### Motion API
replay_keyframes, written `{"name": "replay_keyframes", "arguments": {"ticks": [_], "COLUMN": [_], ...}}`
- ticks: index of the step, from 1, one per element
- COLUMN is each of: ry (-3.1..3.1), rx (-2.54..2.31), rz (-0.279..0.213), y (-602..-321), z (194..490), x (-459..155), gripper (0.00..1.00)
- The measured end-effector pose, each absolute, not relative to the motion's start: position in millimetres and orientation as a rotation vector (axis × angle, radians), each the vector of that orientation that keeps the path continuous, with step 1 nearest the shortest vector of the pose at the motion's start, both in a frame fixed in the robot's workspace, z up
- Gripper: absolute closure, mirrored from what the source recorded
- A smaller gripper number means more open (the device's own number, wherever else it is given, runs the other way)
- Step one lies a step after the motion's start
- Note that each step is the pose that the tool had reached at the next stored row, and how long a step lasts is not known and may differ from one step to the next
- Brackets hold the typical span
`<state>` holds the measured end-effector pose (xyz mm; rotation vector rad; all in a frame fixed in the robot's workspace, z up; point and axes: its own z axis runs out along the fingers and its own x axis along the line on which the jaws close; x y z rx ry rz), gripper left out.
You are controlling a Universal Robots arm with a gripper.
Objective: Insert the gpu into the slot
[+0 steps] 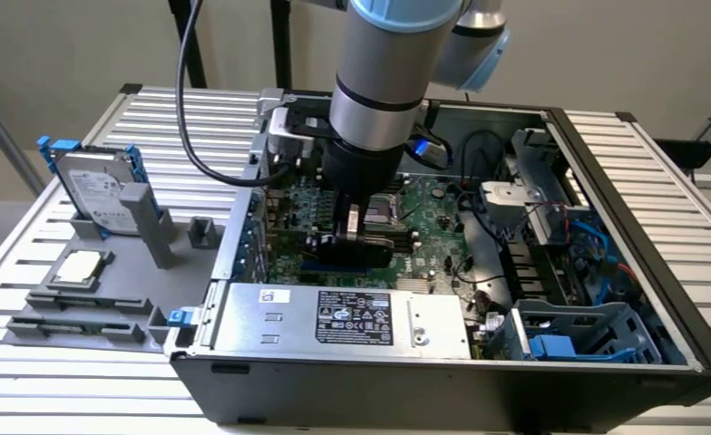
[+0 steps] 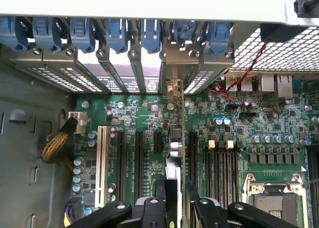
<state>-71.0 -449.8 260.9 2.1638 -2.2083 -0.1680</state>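
Gpu (image 2: 174, 147) stands on edge on green board (image 2: 144, 115), directly between gripper (image 2: 179, 190) fingers. Long axis runs from case rear wall (image 2: 119, 68) toward gripper, bracket end at rear wall. Blue slot (image 1: 337, 265) lies beneath card, mostly hidden. Fingers apart, straddling card, no clamping evident. Seating depth unclear.

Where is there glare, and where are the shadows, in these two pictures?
Exterior view: the arm shades the green circuit board under it, while the silver power-supply box catches bright light. Wrist view: the case edge is washed out white; the gripper sits dark.
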Motion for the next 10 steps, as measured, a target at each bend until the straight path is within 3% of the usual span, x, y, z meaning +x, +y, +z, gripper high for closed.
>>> {"name": "replay_keyframes", "arguments": {"ticks": [10], "ry": [-2.206], "rx": [2.161], "rz": [-0.165], "y": [-449.8], "z": [258.9], "x": [-71.0], "gripper": [0.74]}}
